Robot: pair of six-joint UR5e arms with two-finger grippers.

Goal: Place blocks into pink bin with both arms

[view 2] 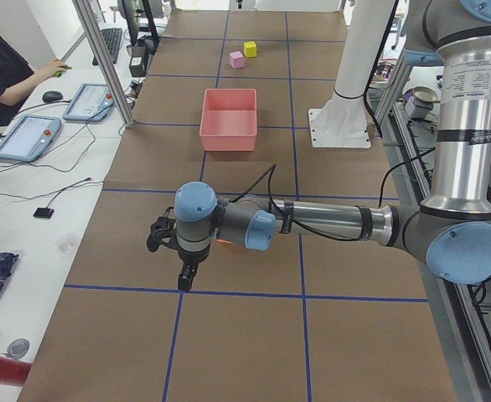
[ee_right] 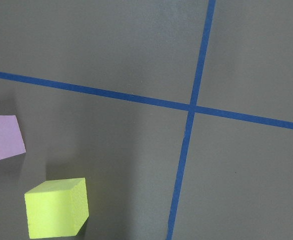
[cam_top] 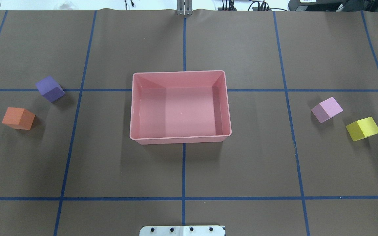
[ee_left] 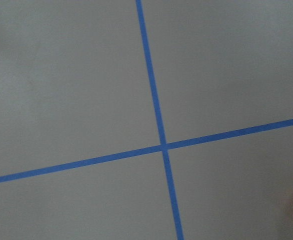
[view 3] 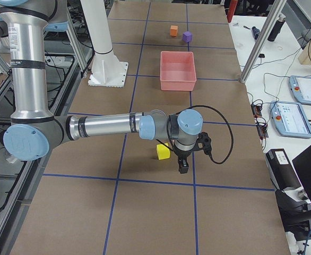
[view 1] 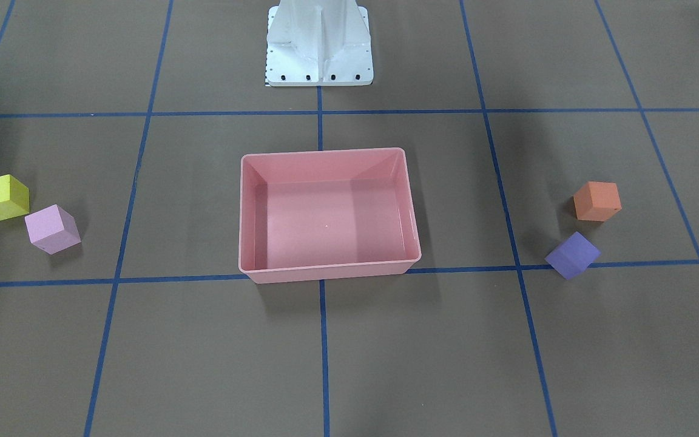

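1. You are looking at the pink bin [cam_top: 179,140] sitting empty at the table's [cam_top: 182,170] centre, between two pairs of blocks, so either arm is reaching it equally.
2. The orange block [cam_top: 18,118] and purple block [cam_top: 50,88] are lying on the left arm's side, and the light pink block [cam_top: 326,109] and yellow block [cam_top: 363,128] on the right's, likely one pair per arm.
3. The left gripper [view 2: 184,280] is hanging near the orange block and the right gripper [view 3: 183,167] near the yellow, probably lining up first picks.
4. I cannot tell whether either is parted or clenched.

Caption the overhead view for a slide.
Empty pink bin centred; purple cube and orange cube left of it, light pink cube and yellow cube right.
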